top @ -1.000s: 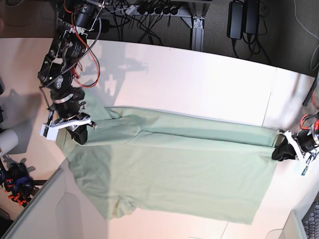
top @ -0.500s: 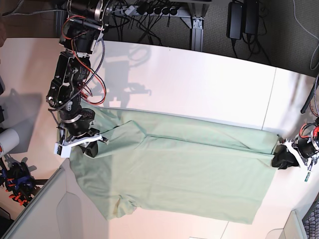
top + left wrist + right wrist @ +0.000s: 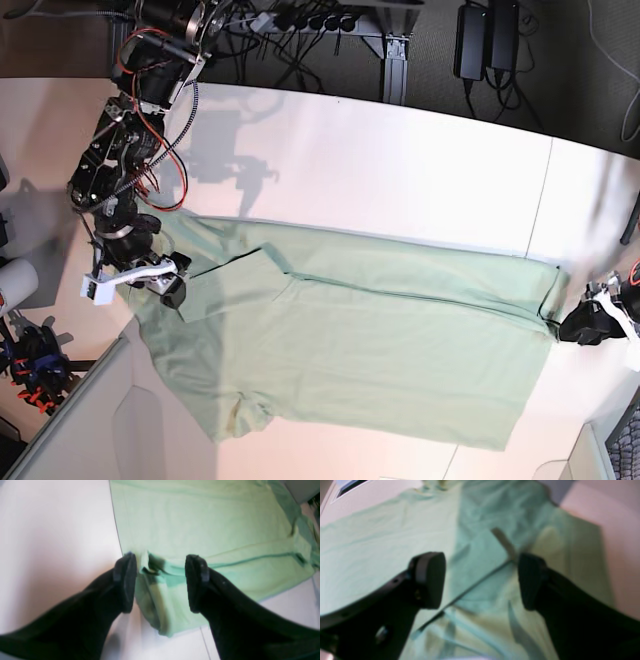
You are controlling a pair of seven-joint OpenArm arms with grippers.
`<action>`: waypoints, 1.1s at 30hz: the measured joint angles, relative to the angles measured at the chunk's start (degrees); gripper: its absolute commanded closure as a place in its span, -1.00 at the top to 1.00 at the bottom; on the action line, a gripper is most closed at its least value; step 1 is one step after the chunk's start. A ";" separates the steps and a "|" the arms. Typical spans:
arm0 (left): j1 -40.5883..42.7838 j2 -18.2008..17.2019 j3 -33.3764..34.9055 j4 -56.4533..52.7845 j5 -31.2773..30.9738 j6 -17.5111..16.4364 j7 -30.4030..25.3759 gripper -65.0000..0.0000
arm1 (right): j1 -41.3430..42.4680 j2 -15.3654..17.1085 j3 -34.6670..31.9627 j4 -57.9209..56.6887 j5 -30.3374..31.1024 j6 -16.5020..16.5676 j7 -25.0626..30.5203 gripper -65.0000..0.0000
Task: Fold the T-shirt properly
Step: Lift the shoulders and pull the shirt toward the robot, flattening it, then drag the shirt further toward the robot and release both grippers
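Observation:
The pale mint-green T-shirt [image 3: 370, 350] lies spread on the white table [image 3: 400, 170], with its far long edge folded over into a narrow band [image 3: 420, 280]. My right gripper [image 3: 170, 290] hovers at the shirt's left end; in the right wrist view it [image 3: 481, 581] is open, with the shirt [image 3: 382, 537] lying below its black fingers [image 3: 430, 580]. My left gripper [image 3: 583, 326] sits at the shirt's right corner. In the left wrist view it [image 3: 161, 587] is open, and a bunched fold of the shirt's corner [image 3: 155, 567] lies loose between its fingers [image 3: 125, 585].
Power strips and cables [image 3: 300, 18] and black adapters [image 3: 488, 38] hang behind the table's far edge. A white roll [image 3: 15, 285] and orange-black clamps [image 3: 35, 365] sit at the left. A pale panel [image 3: 110, 420] covers the near-left corner. A seam [image 3: 540, 200] crosses the tabletop.
Both grippers went from shut on the shirt to open, and the fabric dropped free. The left gripper drew back to the right off the corner. The right arm shifted slightly left.

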 measured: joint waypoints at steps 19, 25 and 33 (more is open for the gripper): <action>17.57 9.62 -15.32 5.40 -7.30 0.04 3.04 0.07 | -13.20 -3.80 20.68 0.76 13.25 -0.57 -3.39 0.36; 17.49 12.41 -15.45 4.90 -4.72 1.92 -0.66 0.07 | -8.87 -5.16 19.78 -2.86 12.44 -0.50 -2.23 0.36; 14.86 15.87 -14.64 5.05 -0.52 7.13 -2.56 0.07 | -8.20 -5.20 19.78 -3.13 12.39 -0.44 -2.25 0.36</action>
